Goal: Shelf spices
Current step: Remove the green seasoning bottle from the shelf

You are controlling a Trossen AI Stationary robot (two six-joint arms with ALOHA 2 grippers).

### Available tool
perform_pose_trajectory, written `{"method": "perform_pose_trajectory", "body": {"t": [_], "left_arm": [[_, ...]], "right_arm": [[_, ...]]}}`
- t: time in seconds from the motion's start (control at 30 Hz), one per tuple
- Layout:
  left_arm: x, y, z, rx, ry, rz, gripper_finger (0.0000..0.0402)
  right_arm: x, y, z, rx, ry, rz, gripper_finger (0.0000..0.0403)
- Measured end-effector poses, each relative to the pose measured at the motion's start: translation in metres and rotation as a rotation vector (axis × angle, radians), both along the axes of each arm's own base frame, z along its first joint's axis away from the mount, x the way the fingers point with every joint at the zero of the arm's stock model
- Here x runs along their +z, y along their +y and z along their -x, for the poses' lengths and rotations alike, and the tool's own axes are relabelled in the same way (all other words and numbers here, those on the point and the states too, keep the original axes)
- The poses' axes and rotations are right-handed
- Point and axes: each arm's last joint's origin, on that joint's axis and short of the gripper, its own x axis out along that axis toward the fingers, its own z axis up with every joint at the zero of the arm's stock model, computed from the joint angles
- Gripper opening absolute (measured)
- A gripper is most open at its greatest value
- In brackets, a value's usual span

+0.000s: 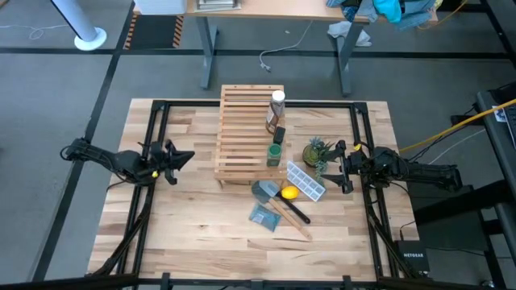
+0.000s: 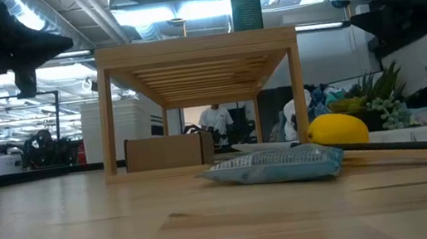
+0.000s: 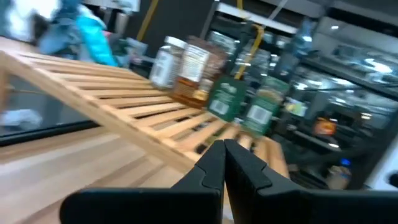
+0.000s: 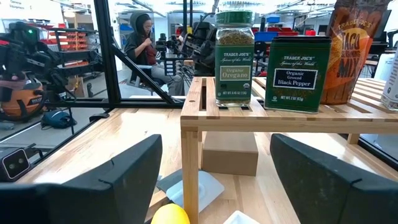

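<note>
The shelf (image 1: 250, 133), a light-wood slatted rack, stands on its legs at mid-table. Along its right side stand the spices: a white-capped bottle (image 1: 277, 99), an orange-brown packet (image 1: 273, 119), a black tin (image 1: 280, 134) and a green-lidded jar (image 1: 275, 154). The right wrist view shows the jar (image 4: 234, 56), the tin (image 4: 297, 71) and the packet (image 4: 351, 50) on the shelf top (image 4: 249, 115). My left gripper (image 1: 187, 157) is moving left of the shelf, shut and empty (image 3: 224, 152). My right gripper (image 1: 340, 167) hovers right of the shelf, open and empty (image 4: 214, 180).
Between the shelf and my right gripper stand a small green plant (image 1: 316, 151) and a clear tray (image 1: 305, 181). A yellow round object (image 1: 289, 192), utensils and a grey-blue packet (image 1: 263, 215) lie in front of the shelf. Bare tabletop lies at the near left.
</note>
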Motion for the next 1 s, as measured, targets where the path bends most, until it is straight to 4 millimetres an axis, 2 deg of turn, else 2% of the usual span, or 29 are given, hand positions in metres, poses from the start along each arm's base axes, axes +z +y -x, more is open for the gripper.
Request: {"method": "perform_pose_trajectory", "body": {"t": [0.13, 0.3, 0.5, 0.63, 0.77, 1.0], "left_arm": [[0.001, 0.002, 0.0, 0.063, 0.063, -0.155, 0.0001], [0.003, 0.008, 0.002, 0.218, 0.043, -0.101, 0.0002], [0.001, 0.009, 0.0, 0.237, 0.062, -0.094, 0.0008], [0.005, 0.008, -0.003, 0.209, 0.013, -0.063, 0.0045], [0.012, 0.005, -0.007, 0.134, -0.036, -0.102, 0.0084], [0.014, 0.002, -0.018, 0.133, -0.038, -0.127, 0.0139]], "right_arm": [[0.0, 0.0, 0.0, 0.0, 0.0, 0.0, 0.0307], [0.0, 0.0, 0.0, 0.001, 0.0, 0.0, 0.0307], [0.0, 0.0, 0.0, 0.001, 0.0, 0.0, 0.0307], [0.0, 0.0, 0.0, 0.001, 0.001, -0.001, 0.0307], [0.0, 0.0, 0.0, 0.001, 0.001, -0.001, 0.0307], [0.0, 0.0, 0.0, 0.001, 0.001, -0.001, 0.0307]]}}
